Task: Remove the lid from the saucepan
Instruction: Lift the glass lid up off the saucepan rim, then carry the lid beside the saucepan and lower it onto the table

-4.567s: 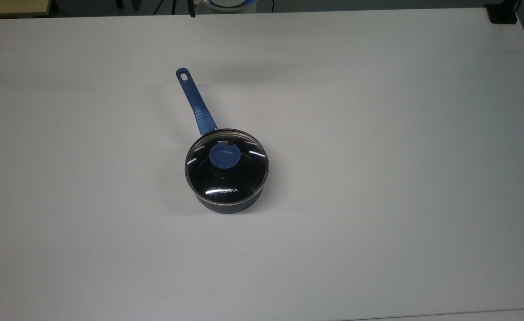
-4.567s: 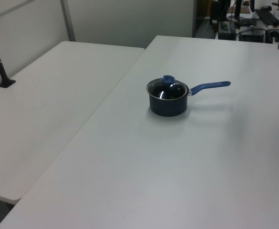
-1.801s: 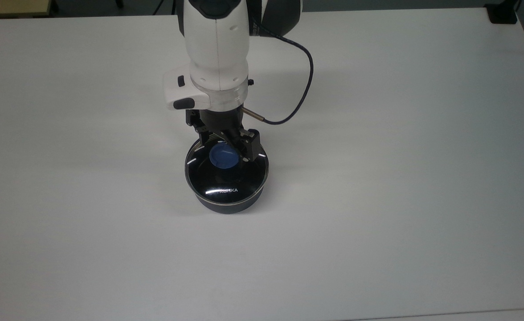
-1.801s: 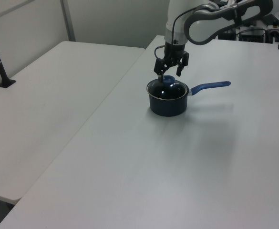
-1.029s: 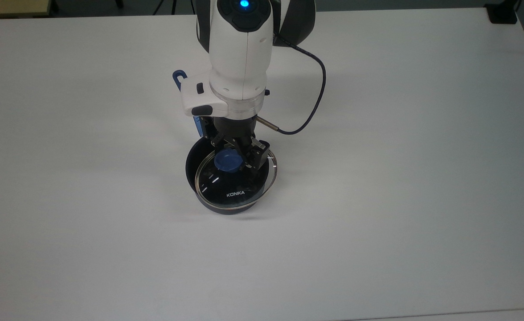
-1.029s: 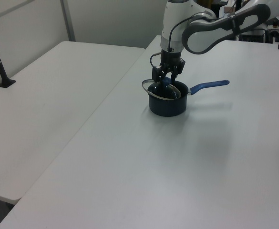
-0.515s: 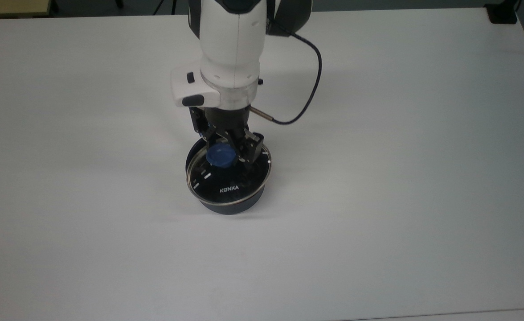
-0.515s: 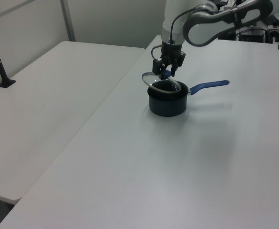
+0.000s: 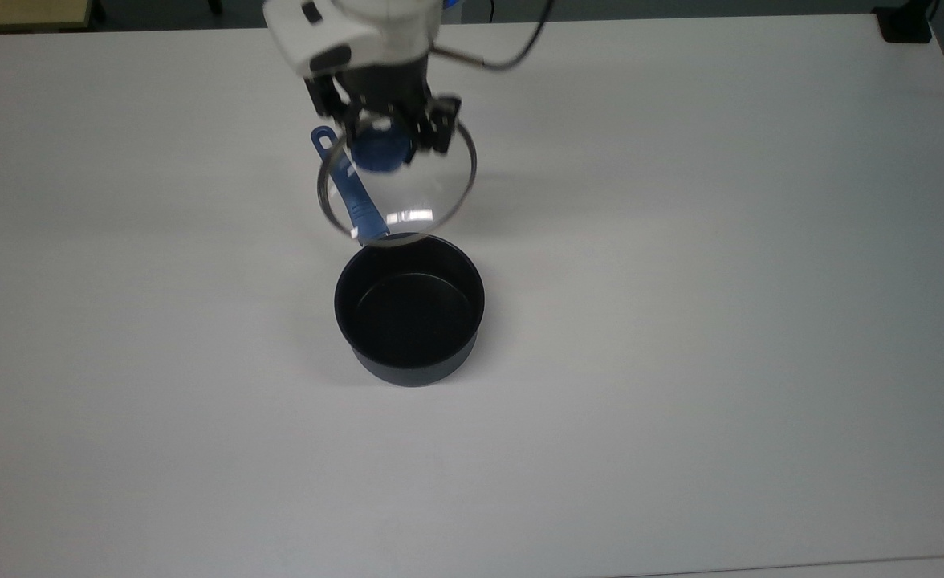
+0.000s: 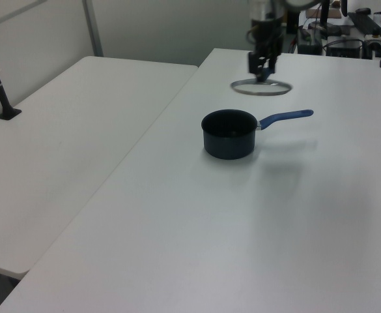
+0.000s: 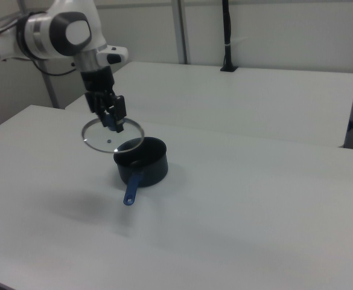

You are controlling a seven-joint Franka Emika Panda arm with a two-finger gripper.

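Lab or office: plain white tables (image 10: 79,130), partition wall (image 11: 273,30), cabled equipment (image 10: 346,39).

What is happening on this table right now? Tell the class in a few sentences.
A robot arm's gripper is shut on the blue knob of a glass lid and holds it in the air, clear of the saucepan. The pan stands open on the white table, its dark inside bare, its blue handle pointing to the left view's right. The lid is off but not yet set down.

Glass lid (image 9: 416,181) held aloft, off open navy saucepan (image 9: 410,321) w/ blue handle.
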